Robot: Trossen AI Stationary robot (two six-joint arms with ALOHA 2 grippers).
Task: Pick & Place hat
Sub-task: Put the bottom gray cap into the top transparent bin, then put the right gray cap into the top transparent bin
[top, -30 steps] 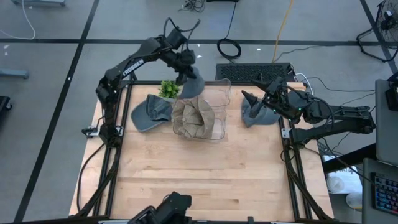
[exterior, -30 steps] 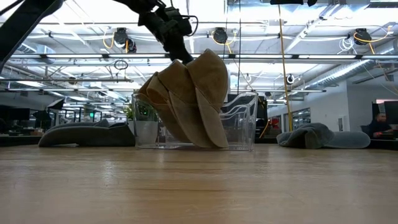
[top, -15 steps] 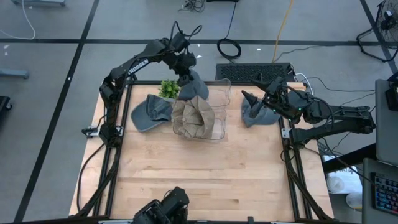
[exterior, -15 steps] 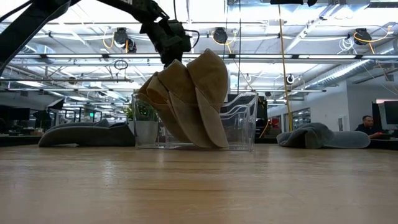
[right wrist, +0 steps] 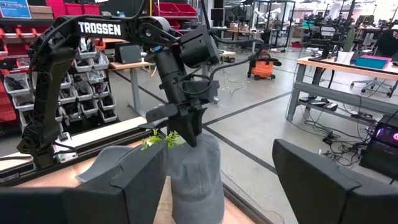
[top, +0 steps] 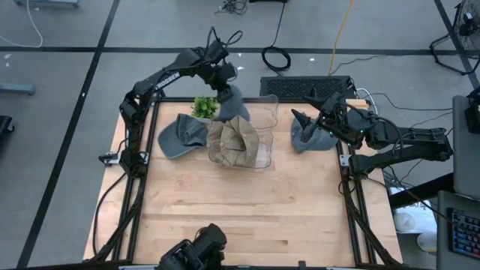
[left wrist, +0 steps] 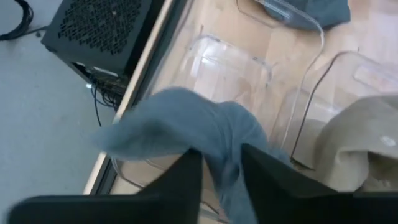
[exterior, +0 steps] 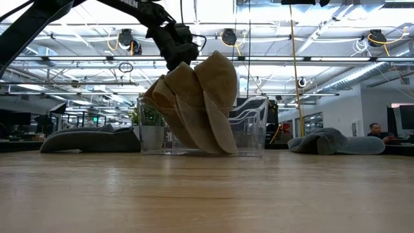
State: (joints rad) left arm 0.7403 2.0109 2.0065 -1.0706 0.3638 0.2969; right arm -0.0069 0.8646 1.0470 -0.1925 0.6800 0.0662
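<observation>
My left gripper is opening to let go of a grey-blue hat above the far left corner of a clear bin. The hat also shows in the left wrist view and the right wrist view. Several tan hats lean together in the bin. A second grey hat lies flat on the table left of the bin. A third lies to the bin's right, under my right gripper, which is open and faces the left arm. My left gripper's two fingers are parting around a bunched fold of the hat's cloth. The fingers come from above, pointing down. The hat hangs below them, slack. In the low view the tan hats hide its lower end.
A small green plant stands at the far edge, left of the bin. A black box with a mesh top stands beyond the table's far edge. The near half of the wooden table is bare.
My left gripper has gone down a little with the grey-blue hat, and is starting to open over the bin's far left corner. The hat still hangs below the fingers.
</observation>
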